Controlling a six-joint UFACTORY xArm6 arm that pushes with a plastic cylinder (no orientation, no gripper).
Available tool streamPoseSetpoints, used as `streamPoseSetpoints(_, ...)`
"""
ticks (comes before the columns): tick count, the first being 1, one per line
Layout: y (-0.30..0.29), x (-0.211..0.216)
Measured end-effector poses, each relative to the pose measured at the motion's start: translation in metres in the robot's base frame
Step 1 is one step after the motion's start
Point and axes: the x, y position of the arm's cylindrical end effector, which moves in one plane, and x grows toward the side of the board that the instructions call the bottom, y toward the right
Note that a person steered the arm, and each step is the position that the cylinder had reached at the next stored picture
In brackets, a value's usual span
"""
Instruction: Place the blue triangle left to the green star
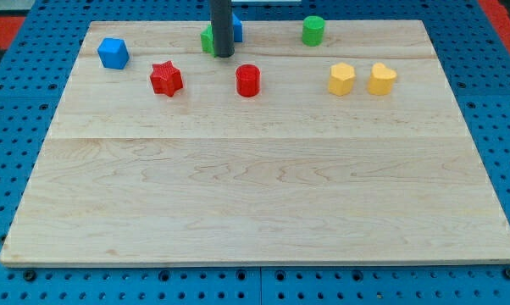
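My tip [224, 55] rests on the wooden board near the view's top, left of centre. The rod hides most of two blocks behind it. A sliver of a green block [207, 39], its shape hidden, shows at the rod's left side. A sliver of a blue block [236, 28], its shape also hidden, shows at the rod's right side. Both appear to touch the rod or sit just behind it.
A blue cube [113, 52] lies at the top left. A red star [165, 78] and a red cylinder [248, 80] lie below my tip. A green cylinder [313, 30] is at top right. Two yellow blocks [341, 79] [381, 78] lie at right.
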Motion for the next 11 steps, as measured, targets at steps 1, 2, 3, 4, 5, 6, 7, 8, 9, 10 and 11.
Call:
streamPoseSetpoints(1, 0.038, -0.017)
streamPoseSetpoints(2, 0.057, -0.048)
streamPoseSetpoints(3, 0.053, -0.073)
streamPoseSetpoints(4, 0.03, -0.073)
streamPoseSetpoints(5, -0.008, -0.073)
streamPoseSetpoints(6, -0.064, -0.073)
streamPoseSetpoints(7, -0.116, -0.074)
streamPoseSetpoints(8, -0.126, -0.066)
streamPoseSetpoints(9, -0.126, -0.06)
streamPoseSetpoints(10, -0.129, -0.053)
streamPoseSetpoints(11, -0.144, -0.047)
